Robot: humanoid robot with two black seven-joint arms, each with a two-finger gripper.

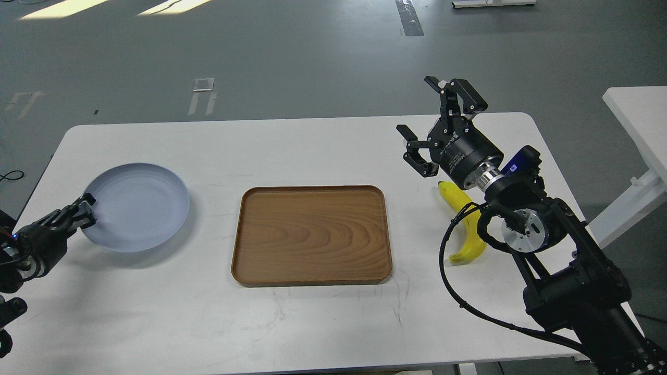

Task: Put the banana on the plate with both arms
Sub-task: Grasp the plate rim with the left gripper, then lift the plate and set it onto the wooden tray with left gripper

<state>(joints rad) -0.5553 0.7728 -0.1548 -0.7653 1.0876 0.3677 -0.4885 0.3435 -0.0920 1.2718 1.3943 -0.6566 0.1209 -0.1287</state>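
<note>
The pale blue-grey plate (136, 207) is at the left of the white table, raised a little and tilted, with its shadow under it. My left gripper (83, 212) is shut on the plate's left rim. The yellow banana (465, 229) lies on the table at the right, beside the tray; my right arm's wrist and cable hide part of it. My right gripper (435, 125) is open and empty, held above the table just beyond the banana's far end, and does not touch it.
A rectangular brown wooden tray (311, 234) lies empty in the middle of the table (312, 151), between plate and banana. A second white table (638, 112) stands off to the right. My right arm's black cable (448, 281) loops over the table near the banana.
</note>
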